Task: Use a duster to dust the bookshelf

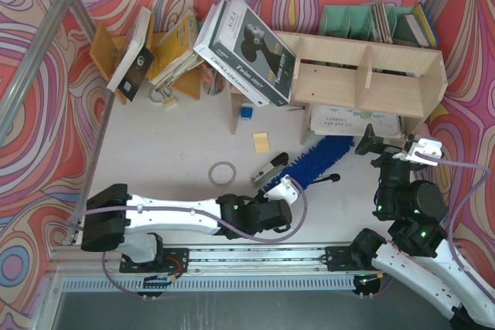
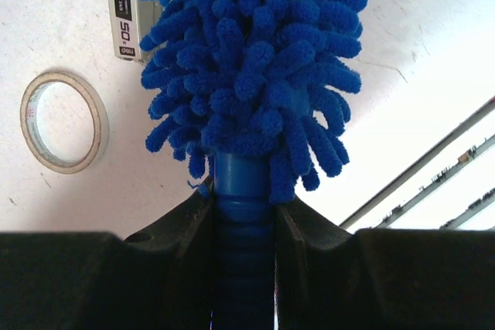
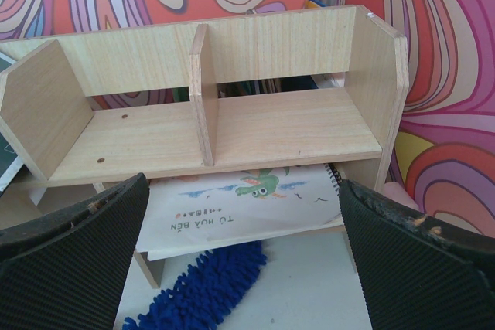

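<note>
Near edge, left arm: left pincer [image 2: 244, 249] closed tight on the ribbed blue handle of the duster [image 2: 247, 59], both fingers pressed against it. The fluffy head runs away from the pincer toward far right, low over the tabletop [image 1: 178, 152]; its tip is just in front of the bookshelf's bottom level.

Just left of the duster head: a grey stapler [image 1: 269, 168], then a tape roll [image 1: 223, 172] lying flat. A little farther, a yellow sticky note [image 1: 261, 142].

Right arm: right pincer [image 1: 393, 146] spread wide, holding nothing, touching nothing, facing the bookshelf [image 1: 363, 75] from the near side.

Bookshelf at far right, upright. Upper shelf's two right sections bare, split by one divider. A spiral notebook [image 3: 247, 199] lies on the level below, sticking out toward the duster tip.

A large white-and-black box [image 1: 247, 48] leans tilted in the bookshelf's left section. Farther left, an orange-brown rack [image 1: 166, 52] of tilted books. Behind the bookshelf, green file holders [image 1: 352, 21] against the far wall.
</note>
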`<state>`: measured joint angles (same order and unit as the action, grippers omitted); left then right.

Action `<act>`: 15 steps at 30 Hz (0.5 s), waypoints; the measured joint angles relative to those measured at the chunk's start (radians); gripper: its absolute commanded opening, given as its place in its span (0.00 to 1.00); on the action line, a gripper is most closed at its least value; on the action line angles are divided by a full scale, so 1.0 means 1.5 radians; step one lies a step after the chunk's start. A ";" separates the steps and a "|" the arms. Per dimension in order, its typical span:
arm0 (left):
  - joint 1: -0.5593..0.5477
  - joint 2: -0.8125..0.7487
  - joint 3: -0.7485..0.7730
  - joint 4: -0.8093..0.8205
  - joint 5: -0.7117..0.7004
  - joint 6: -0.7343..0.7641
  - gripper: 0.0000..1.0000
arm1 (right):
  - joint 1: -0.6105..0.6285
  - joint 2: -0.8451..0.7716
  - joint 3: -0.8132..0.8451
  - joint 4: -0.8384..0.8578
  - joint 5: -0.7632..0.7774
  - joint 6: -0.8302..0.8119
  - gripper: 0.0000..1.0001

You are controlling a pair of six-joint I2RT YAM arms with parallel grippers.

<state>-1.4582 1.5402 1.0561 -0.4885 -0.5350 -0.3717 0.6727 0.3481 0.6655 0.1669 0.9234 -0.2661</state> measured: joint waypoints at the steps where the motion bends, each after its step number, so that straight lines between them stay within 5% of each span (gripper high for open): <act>1: -0.004 -0.015 -0.010 0.006 0.001 0.009 0.00 | 0.000 0.000 0.000 0.000 0.000 0.000 0.99; 15: -0.040 -0.252 -0.129 0.057 0.040 0.114 0.00 | 0.000 0.000 0.000 0.000 0.000 0.000 0.99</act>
<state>-1.5177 1.1625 0.8623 -0.4026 -0.4744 -0.2005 0.6727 0.3481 0.6655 0.1669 0.9237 -0.2661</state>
